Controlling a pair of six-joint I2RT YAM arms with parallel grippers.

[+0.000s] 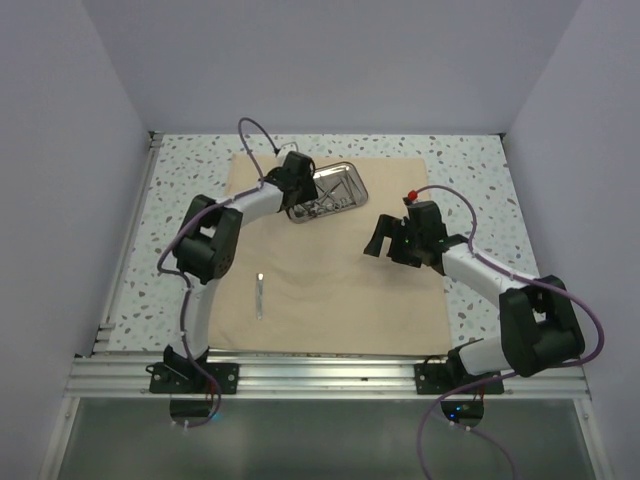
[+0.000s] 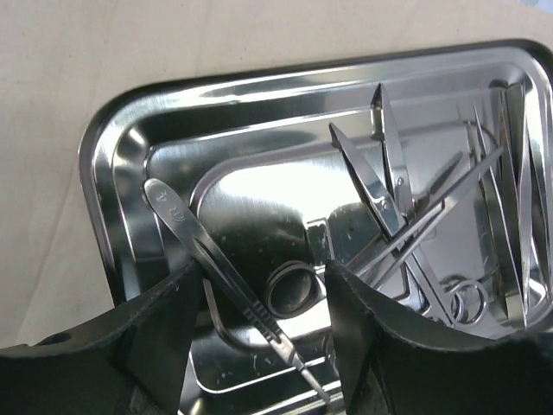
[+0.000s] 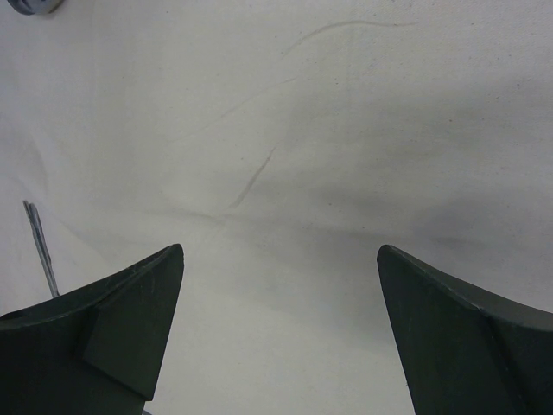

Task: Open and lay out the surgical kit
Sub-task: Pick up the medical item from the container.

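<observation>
The beige cloth wrap (image 1: 340, 280) lies spread flat on the table. The shiny steel tray (image 1: 345, 178) sits on its far part and holds several thin silver instruments (image 2: 406, 207), tweezers and scissors among them. My left gripper (image 1: 297, 197) is open and low over the tray's left end (image 2: 112, 173). A scalpel handle (image 2: 216, 268) lies slantwise in the tray between its fingers (image 2: 263, 277), close to the left fingertip. One instrument (image 1: 258, 295) lies alone on the cloth at the near left. My right gripper (image 1: 380, 240) is open and empty above bare cloth (image 3: 281, 251).
The speckled tabletop (image 1: 190, 170) shows around the cloth, with walls on three sides. The metal frame rail (image 1: 320, 375) runs along the near edge. The tip of the lone instrument (image 3: 39, 242) shows at the left of the right wrist view.
</observation>
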